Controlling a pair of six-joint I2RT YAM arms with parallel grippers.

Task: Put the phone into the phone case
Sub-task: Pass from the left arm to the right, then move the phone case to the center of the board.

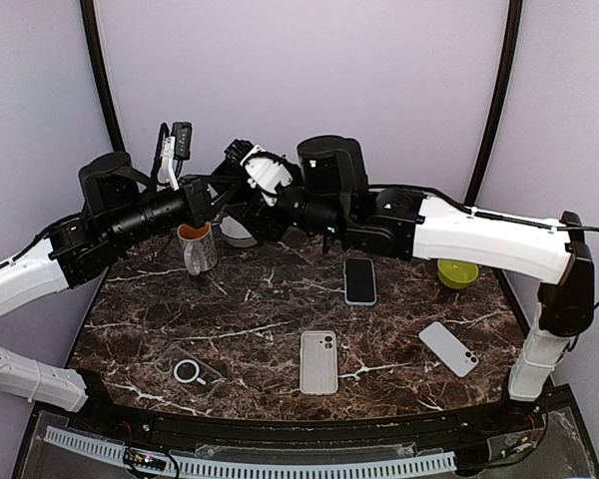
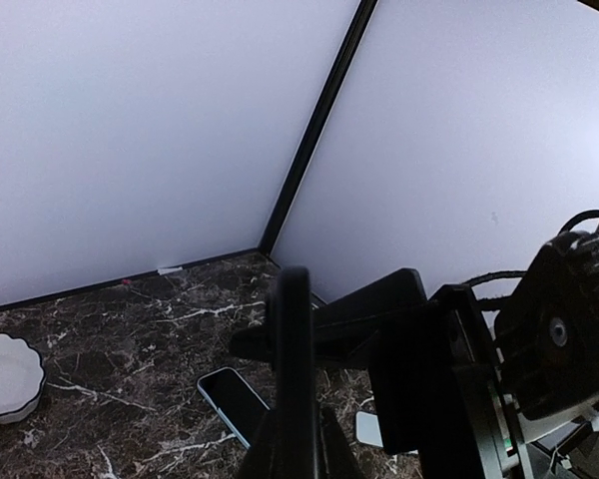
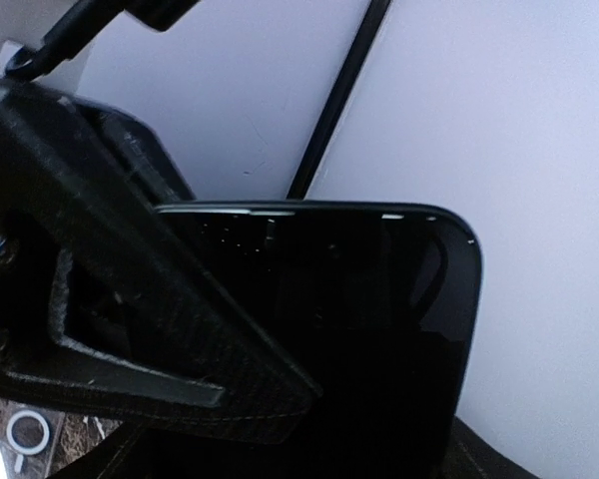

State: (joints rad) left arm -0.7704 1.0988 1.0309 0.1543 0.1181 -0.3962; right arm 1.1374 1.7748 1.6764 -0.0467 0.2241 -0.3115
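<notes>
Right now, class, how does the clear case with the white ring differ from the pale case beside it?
The clear case lets the marble show through and carries a white ring; the pale case is milky, with no ring. The clear case lies askew, while the pale case lies straight. Both lie flat on the table, near its front edge.

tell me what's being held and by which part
A dark phone, pinched across its flat faces by the left gripper; the right gripper holds it too, by its long edges.
</notes>
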